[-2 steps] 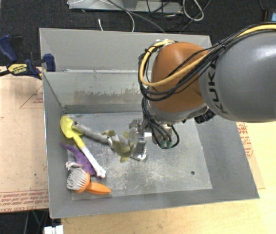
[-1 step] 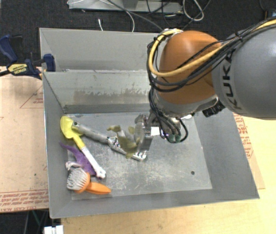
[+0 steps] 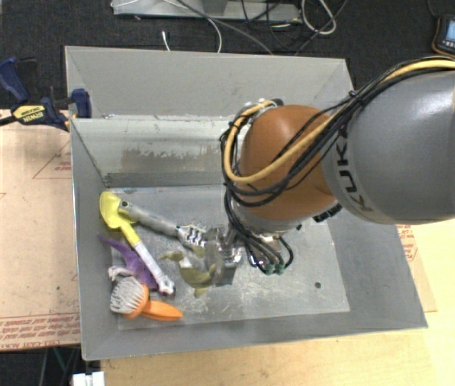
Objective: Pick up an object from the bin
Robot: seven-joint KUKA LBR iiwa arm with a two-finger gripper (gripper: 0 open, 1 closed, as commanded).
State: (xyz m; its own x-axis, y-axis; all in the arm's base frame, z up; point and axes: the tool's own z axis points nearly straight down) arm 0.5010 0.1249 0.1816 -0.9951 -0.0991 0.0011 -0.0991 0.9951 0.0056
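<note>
Camera view: bin contents, with the claw set low near the middle of the floor

1. Claw (image 3: 224, 262). Metal, mounted under the arm's orange cover (image 3: 280, 167), which is wrapped in looped yellow and black cables (image 3: 243, 147). It sits low over the bin floor. Whether it stands wide or narrow cannot be told. All places below are given from the claw.
2. Arm (image 3: 404, 151). Grey, up and to the right of the claw. Lettering (image 3: 350, 175) in dark capitals on its side begins "KUK"; the rest cannot be read.
3. Olive-yellow soft lump (image 3: 197, 275). Just left of the claw and a little below it, the nearest thing. Whether the two touch cannot be told.
4. Metal handle (image 3: 155, 222). Grey, slanting up and away to the left, its speckled end just beside the claw.
5. Yellow spoon (image 3: 113, 210). Well to the left and higher, its bowl at the far end of the metal handle.
6. Purple strip (image 3: 135, 260). To the left, lying slanted.
7. Brush (image 3: 135, 300). To the left and lower, with pale bristles and an orange handle pointing back towards the claw.
8. Bin (image 3: 332, 280). Grey metal, its floor scuffed around the claw.
</note>
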